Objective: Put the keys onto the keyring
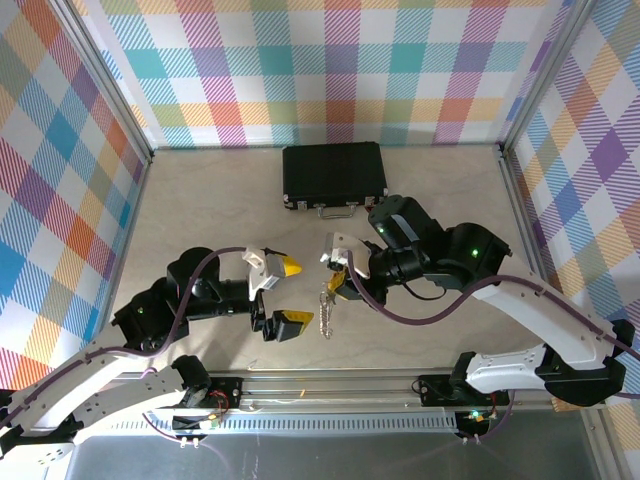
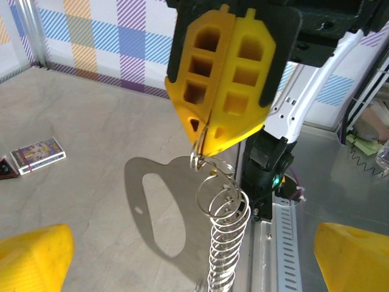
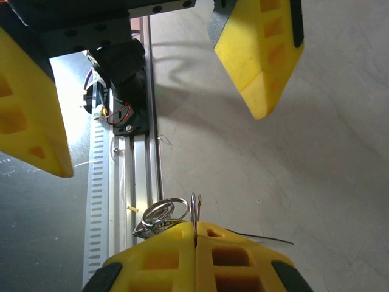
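Only print I can spot is on a small box (image 2: 37,153) lying on the table (image 2: 91,201) in the left wrist view. It's got a colourful picture, but the lettering is way too small to read. The black case (image 1: 334,172) sits at the back, any logo too tiny to tell. The right gripper (image 2: 208,125) is pinched tight on the top loop of the keyring (image 2: 226,213), which dangles above the table as a coily silver string, its bottom end cut off by the frame. The left gripper (image 1: 292,294) is spread wide just beside it, not touching. Can't tell if the keys are in that tangle.
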You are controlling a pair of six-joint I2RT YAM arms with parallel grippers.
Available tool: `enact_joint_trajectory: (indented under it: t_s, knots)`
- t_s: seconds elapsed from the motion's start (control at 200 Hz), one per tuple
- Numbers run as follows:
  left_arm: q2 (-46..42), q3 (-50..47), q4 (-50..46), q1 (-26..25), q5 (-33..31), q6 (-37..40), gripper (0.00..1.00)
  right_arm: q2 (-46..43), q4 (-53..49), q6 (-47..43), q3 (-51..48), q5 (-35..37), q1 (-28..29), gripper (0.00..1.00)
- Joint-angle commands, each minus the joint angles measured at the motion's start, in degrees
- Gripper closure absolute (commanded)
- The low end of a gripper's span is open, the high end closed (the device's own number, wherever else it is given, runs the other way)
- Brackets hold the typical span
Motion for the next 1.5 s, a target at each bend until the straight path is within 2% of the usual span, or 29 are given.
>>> enact_joint_trajectory:
  t_s: [0.0,0.22,0.48,0.66,0.935,1.125,1.35,1.495]
  knots:
    - [1.1,1.56,-2.34,0.07,-2.19,0.41,0.0,0.19,-1.09,-1.16,2.16,-1.93,-0.5,1.0]
    - [4.54,3.98,-6.62,0.04,-4.89,0.99,0.01,1.11,-2.2,-0.82,2.56,-0.51,-0.76,1.0]
    - [5.06,3.18,-5.88,0.04,-2.39,1.89,0.06,-0.47,0.33,-0.36,-0.2,-4.34,-0.89,1.0]
    - [4.76,2.4,-4.45,0.02,2.63,2.77,0.14,-1.43,1.86,-1.93,-1.59,-7.83,-0.89,1.0]
    - [6.41,3.22,-3.68,-0.13,4.89,2.64,0.24,-1.05,2.04,-3.25,-1.43,-10.45,-0.89,1.0]
    - [4.77,2.34,-0.48,-0.13,3.89,1.68,0.3,-0.78,1.24,-3.85,-1.57,-8.72,-0.89,1.0]
    - [3.7,2.23,2.38,-0.13,5.69,0.68,0.38,-1.58,0.62,-4.75,-2.11,-6.44,-0.85,1.0]
    - [4.85,2.61,3.07,-0.18,6.34,0.14,0.49,-2.12,1.57,-4.77,-2.39,-5.76,-0.8,1.0]
